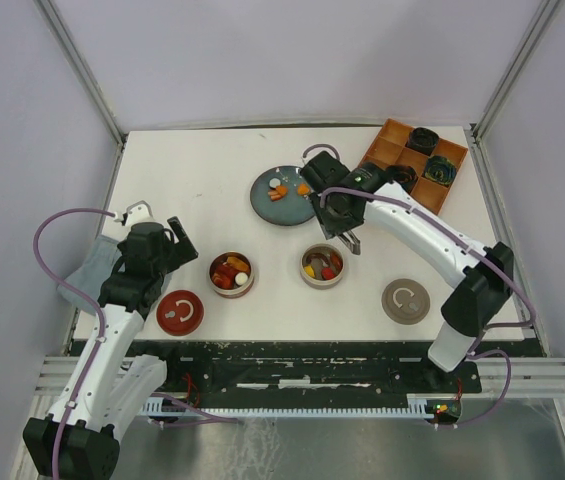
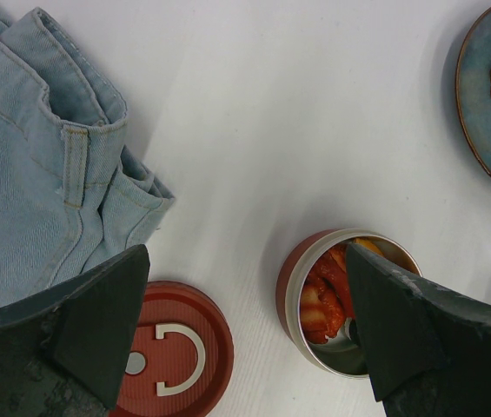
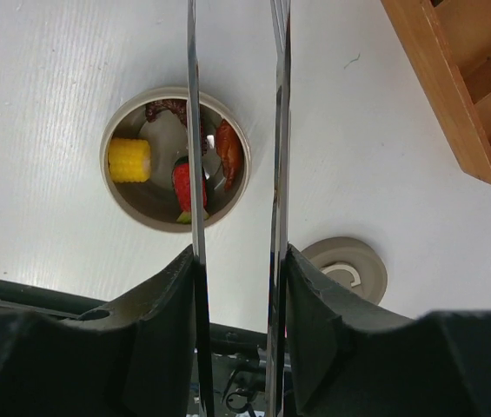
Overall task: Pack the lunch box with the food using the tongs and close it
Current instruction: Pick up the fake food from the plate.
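Note:
My right gripper point(image 1: 342, 225) point(image 3: 238, 252) is shut on the silver tongs point(image 3: 277, 130) point(image 1: 351, 241), one finger pressing each arm from outside. The two arms stay apart with nothing between them, and their tips run off the top of the right wrist view. Under them is a round beige lunch box point(image 3: 123, 204) point(image 1: 322, 266) holding corn, a strawberry and other food point(image 3: 129, 159). More food point(image 1: 280, 190) lies on the blue plate point(image 1: 267, 210). A red lunch box point(image 1: 232, 273) point(image 2: 293, 291) holds red and orange pieces. My left gripper point(image 1: 174, 245) point(image 2: 247, 252) hangs open above it and the red lid point(image 2: 180, 347).
A beige lid point(image 1: 405, 301) point(image 3: 349, 269) lies front right, the red lid point(image 1: 180, 312) front left. An orange divided tray point(image 1: 392, 140) with dark rosettes sits at the back right. Folded denim point(image 1: 87, 272) point(image 2: 36, 174) lies at the table's left edge.

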Controlling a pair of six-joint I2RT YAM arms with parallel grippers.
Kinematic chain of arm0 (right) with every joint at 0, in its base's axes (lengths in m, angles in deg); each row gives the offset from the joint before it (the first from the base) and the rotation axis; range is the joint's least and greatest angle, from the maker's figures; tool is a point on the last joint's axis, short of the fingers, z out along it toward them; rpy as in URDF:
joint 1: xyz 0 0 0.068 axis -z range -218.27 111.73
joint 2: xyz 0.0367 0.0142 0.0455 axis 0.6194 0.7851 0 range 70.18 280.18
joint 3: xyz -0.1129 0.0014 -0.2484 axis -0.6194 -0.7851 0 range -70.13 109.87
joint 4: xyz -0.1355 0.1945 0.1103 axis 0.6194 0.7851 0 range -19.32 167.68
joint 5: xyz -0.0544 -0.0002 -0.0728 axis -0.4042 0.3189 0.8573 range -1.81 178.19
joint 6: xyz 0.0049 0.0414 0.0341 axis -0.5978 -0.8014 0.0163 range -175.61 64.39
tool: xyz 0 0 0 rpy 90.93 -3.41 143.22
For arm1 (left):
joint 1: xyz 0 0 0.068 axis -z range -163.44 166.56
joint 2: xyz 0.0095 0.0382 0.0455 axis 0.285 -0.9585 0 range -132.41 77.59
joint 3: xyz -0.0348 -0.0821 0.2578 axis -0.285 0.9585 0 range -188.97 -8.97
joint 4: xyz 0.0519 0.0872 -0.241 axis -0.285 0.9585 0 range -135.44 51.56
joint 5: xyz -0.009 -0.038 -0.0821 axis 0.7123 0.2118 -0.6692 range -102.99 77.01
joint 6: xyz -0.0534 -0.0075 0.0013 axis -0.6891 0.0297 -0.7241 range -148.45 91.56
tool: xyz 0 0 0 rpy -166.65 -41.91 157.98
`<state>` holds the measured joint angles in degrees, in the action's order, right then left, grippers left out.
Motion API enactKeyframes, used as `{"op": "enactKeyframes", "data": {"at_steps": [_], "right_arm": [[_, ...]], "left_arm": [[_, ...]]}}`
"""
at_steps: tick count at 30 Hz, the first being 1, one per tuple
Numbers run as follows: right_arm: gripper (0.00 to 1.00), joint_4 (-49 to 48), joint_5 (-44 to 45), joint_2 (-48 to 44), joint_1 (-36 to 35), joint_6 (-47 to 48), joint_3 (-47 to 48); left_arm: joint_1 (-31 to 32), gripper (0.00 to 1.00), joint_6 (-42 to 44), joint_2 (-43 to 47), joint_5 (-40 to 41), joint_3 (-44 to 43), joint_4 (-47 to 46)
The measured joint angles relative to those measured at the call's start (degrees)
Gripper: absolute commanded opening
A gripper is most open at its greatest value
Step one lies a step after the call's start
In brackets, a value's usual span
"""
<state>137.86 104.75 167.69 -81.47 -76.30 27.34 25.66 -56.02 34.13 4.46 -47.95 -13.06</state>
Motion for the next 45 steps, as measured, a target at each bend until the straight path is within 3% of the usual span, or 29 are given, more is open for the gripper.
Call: {"op": "enactKeyframes", "data": {"at_steps": [7,22,45], "right_arm": [[0.48,-1.60,-1.14,5.53,1.38,1.42,1.16],[0.49,-1.86,-1.03,17.16,3.96,4.70,14.80],[0.51,-0.22,-1.66,30.95,7.08,9.40,27.65]], "left_arm": [[0.00,1.00,0.00,0.00,0.00,0.00,0.00],[0.00,1.00,0.00,0.02,0.00,0.00,0.00],[0.00,0.99,0.02,0.39,0.00,0.00,0.00]]}}
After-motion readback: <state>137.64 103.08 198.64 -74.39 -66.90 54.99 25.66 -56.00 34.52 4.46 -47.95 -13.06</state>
